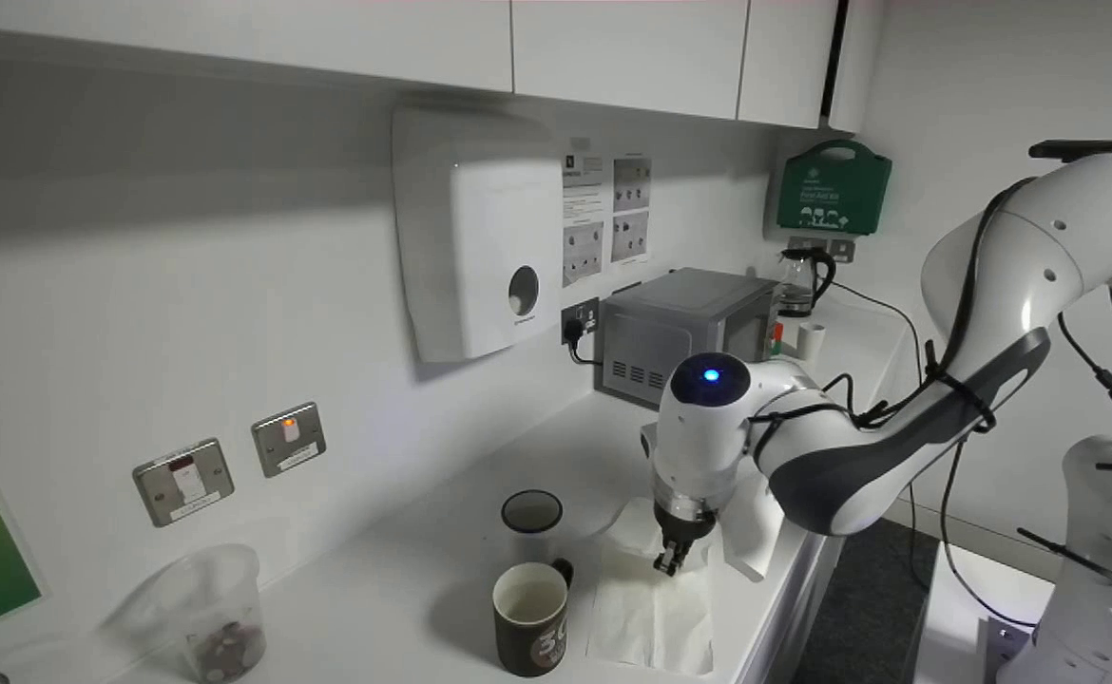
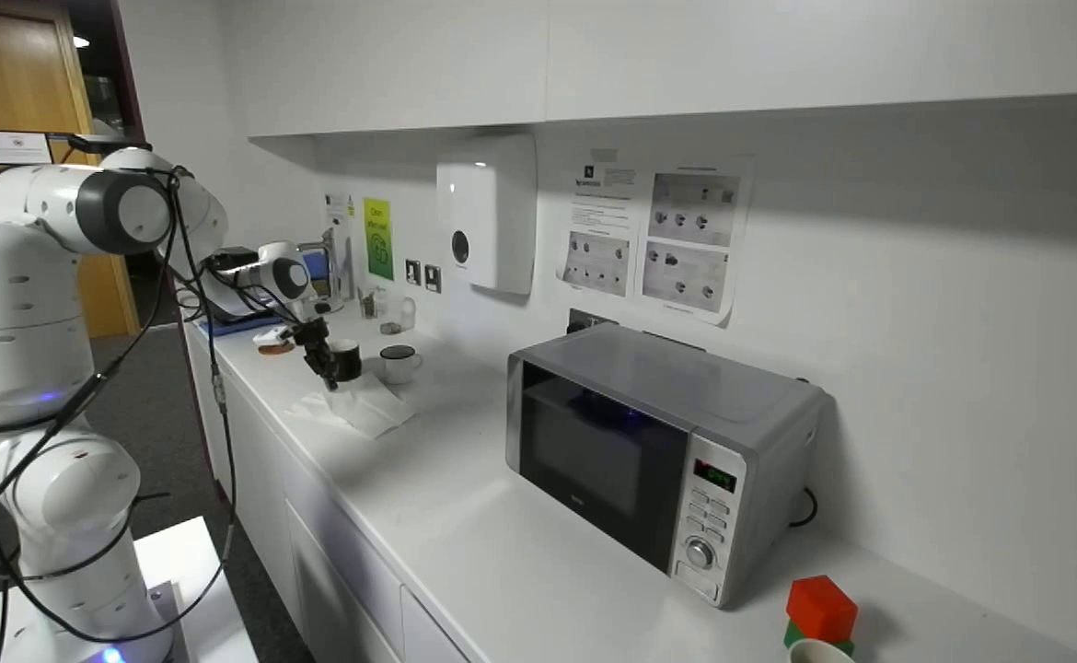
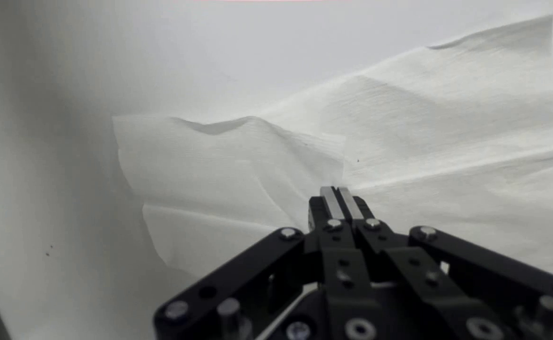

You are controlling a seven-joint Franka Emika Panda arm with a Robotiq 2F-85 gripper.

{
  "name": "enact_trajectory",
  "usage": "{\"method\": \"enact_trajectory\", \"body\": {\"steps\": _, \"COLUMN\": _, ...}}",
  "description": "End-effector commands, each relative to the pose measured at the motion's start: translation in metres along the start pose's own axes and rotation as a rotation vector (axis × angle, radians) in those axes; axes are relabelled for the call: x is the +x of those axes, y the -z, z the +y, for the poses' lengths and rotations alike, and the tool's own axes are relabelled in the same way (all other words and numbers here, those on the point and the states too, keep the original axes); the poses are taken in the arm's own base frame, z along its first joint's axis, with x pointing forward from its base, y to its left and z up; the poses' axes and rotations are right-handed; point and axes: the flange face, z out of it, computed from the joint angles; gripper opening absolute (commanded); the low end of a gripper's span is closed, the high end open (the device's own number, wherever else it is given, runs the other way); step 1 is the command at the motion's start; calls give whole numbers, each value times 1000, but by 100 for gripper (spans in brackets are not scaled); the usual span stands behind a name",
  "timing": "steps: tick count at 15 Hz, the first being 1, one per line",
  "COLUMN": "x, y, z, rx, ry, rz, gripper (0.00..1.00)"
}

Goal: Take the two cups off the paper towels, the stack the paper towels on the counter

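Wrist view: gripper [image 3: 336, 190] pressed together above overlapping paper towels [image 3: 456, 113]! Dark mug [image 1: 520, 638], paler cup [image 1: 534, 543], both standing beside them on the counter [image 1: 375, 608].

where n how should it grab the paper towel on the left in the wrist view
Probably pinch the ripple in the upper edge of that paper towel, coming from above: there it seems to lift off the counter, while the rest lies flatter. The gripper is shut, so open it first.
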Motion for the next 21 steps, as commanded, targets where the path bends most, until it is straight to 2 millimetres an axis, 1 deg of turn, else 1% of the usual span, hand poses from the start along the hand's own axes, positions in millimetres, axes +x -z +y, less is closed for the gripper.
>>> {"method": "enact_trajectory", "body": {"steps": 1, "x": -18, "y": 17, "z": -18, "rx": -31, "ry": 44, "rz": 14, "gripper": 0}}
{"method": "enact_trajectory", "body": {"steps": 4, "x": -24, "y": 18, "z": -28, "rx": -44, "ry": 71, "rz": -1, "gripper": 0}}
{"method": "enact_trajectory", "body": {"steps": 8, "x": -20, "y": 18, "z": -15, "rx": -48, "ry": 53, "rz": -17, "gripper": 0}}
{"method": "enact_trajectory", "body": {"steps": 11, "x": -17, "y": 23, "z": -6, "rx": -51, "ry": 37, "rz": -10, "gripper": 0}}
{"method": "enact_trajectory", "body": {"steps": 15, "x": -17, "y": 37, "z": -1, "rx": -55, "ry": 27, "rz": 10, "gripper": 0}}
{"method": "enact_trajectory", "body": {"steps": 21, "x": -24, "y": 67, "z": -1, "rx": -80, "ry": 28, "rz": 44, "gripper": 0}}
